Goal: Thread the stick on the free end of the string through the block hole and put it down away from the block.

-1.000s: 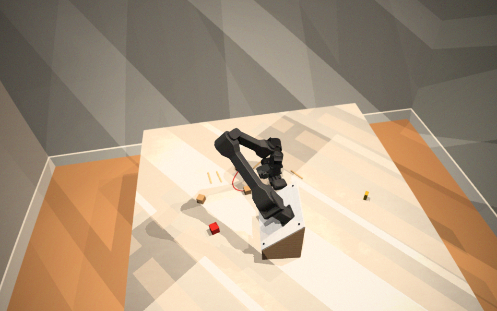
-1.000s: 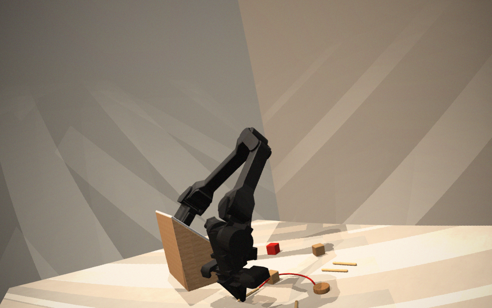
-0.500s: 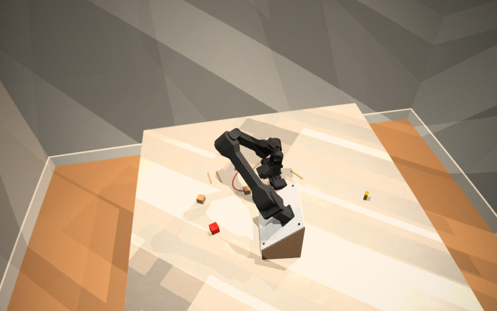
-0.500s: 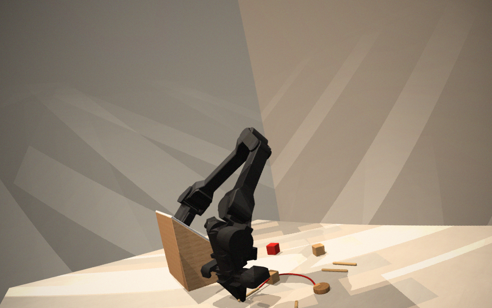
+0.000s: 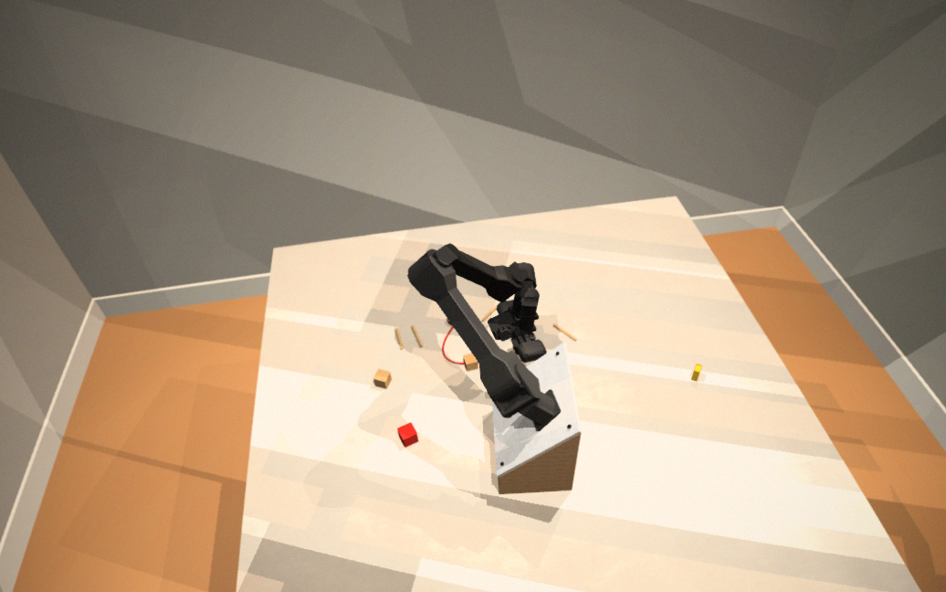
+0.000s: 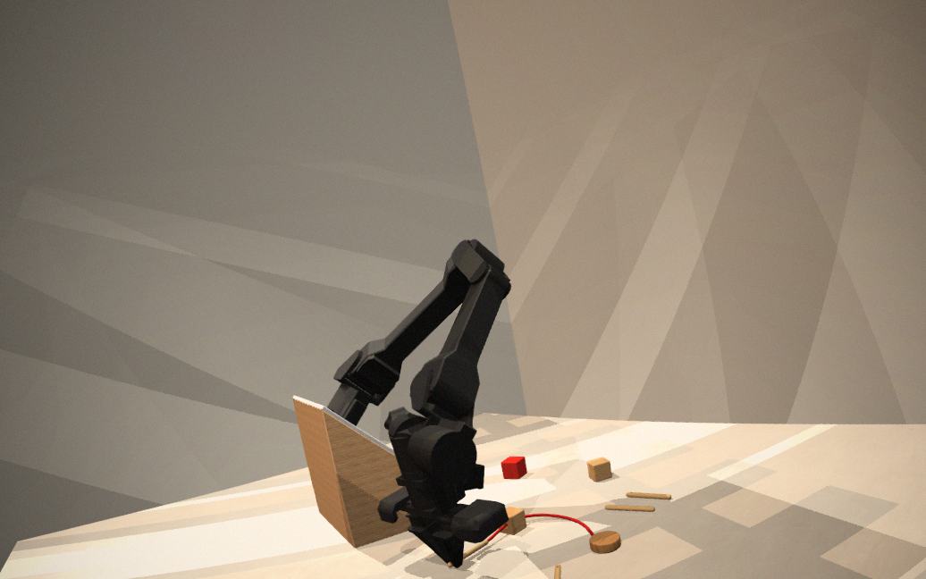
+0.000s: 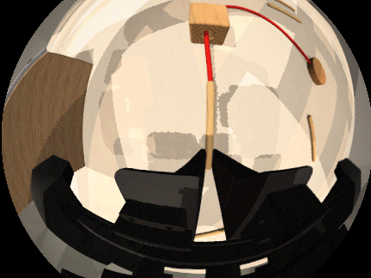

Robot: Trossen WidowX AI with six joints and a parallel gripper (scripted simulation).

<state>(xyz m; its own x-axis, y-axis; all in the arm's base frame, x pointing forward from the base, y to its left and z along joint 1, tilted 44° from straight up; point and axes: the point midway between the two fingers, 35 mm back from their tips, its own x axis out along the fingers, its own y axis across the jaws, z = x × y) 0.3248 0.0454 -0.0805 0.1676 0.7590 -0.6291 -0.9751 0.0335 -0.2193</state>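
The wooden block (image 5: 469, 362) (image 6: 515, 520) (image 7: 209, 17) sits on the table. The red string (image 5: 443, 345) (image 6: 546, 515) (image 7: 209, 60) leaves the round wooden button (image 6: 604, 542) (image 7: 318, 71), arcs to the block's far side and comes out of the hole on the side facing me. Its end carries the thin stick (image 6: 475, 549) (image 7: 210, 107), which lies wholly outside the block, in line with the hole. My gripper (image 6: 456, 554) (image 7: 208, 153) is shut on the stick near its free end, low over the table. The fingertips are hidden behind the arm in the top view.
Two loose sticks (image 5: 399, 338) (image 5: 416, 336) lie beyond the string, another (image 7: 312, 137) right of my gripper, and one (image 5: 564, 332) (image 7: 210, 233) behind it. A plain cube (image 5: 381, 378) (image 6: 599, 469), a red cube (image 5: 407, 434) (image 6: 513, 467) and a yellow piece (image 5: 697, 372) stand farther off. The arm's wedge base (image 5: 541, 470) is close.
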